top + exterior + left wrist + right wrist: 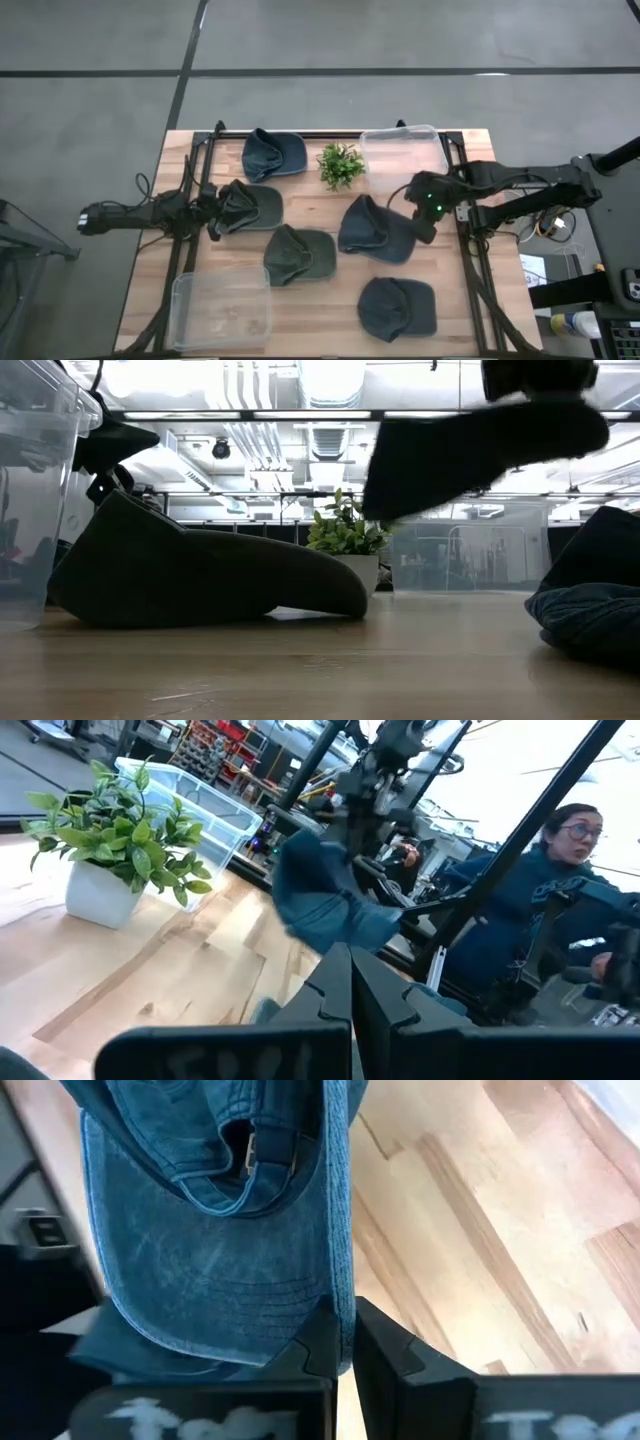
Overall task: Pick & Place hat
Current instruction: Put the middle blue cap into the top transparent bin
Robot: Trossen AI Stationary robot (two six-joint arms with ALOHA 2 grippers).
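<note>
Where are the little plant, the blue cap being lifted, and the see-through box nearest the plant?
plant (340, 164), high view, middle of its leaves.
blue cap (230, 1270), right wrist view, on its crown.
see-through box (403, 135), high view, on its far rim.

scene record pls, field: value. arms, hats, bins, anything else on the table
right pincer: shut on blue cap, lifted off the table
left pincer: at the dark cap on the table's left side, fingers shut
other caps on table: one at the back, one mid-table, one front right
bins: clear bin back right, clear bin front left, both look empty
plant: small potted, between back cap and back-right bin
person: beyond the table, in left wrist view
</note>
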